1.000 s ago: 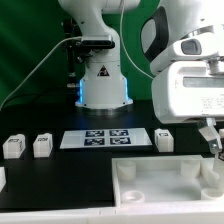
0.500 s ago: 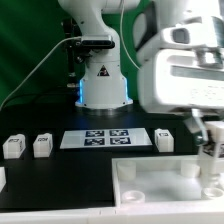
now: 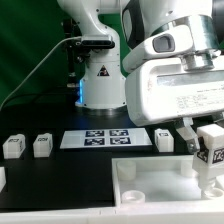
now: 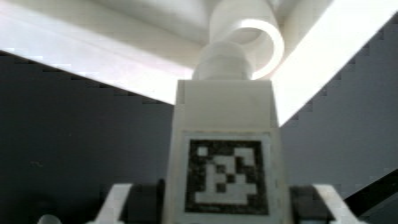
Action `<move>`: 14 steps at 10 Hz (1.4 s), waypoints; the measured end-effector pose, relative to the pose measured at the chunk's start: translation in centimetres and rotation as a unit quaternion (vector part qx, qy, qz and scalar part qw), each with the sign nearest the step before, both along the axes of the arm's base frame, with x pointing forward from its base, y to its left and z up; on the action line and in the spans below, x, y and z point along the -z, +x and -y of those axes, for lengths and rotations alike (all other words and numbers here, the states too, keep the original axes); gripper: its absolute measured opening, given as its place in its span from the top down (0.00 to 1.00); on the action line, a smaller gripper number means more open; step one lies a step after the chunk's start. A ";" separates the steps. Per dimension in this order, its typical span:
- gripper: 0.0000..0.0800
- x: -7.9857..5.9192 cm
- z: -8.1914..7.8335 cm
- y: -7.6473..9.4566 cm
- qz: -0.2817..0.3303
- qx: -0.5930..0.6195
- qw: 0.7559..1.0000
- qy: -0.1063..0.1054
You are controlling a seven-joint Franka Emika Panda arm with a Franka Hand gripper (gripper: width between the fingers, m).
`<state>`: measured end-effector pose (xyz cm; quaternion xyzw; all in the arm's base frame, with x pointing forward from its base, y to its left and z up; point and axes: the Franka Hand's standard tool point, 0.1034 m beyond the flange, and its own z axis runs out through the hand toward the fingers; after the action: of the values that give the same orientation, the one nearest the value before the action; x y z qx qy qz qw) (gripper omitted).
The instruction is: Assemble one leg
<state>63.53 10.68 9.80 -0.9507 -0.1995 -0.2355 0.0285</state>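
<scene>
Pinching 1 leg from 2 sides, the gripper has its jaws narrowed onto it (tag facing the wrist camera), above the white panel.

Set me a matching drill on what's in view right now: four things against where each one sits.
Things:
1 leg
2 marker board
3 white panel
4 loose leg pair

Places:
A on the table, exterior view's left
B clamped in the pincer
C nearest the exterior camera
D flat in front of the robot base

Pairs: 1-B, 2-D, 3-C, 4-A
</scene>
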 end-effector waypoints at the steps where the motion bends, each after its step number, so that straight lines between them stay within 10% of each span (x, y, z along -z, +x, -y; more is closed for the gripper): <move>1: 0.63 0.2 -0.5 -0.2 0.000 -0.002 1.000 0.001; 6: 0.63 0.9 -2.7 -0.7 0.018 -0.016 1.000 0.005; 14: 0.63 0.9 -1.5 -0.4 0.040 -0.011 0.999 0.004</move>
<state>63.09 12.20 8.88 -0.9383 -0.2096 -0.2738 0.0268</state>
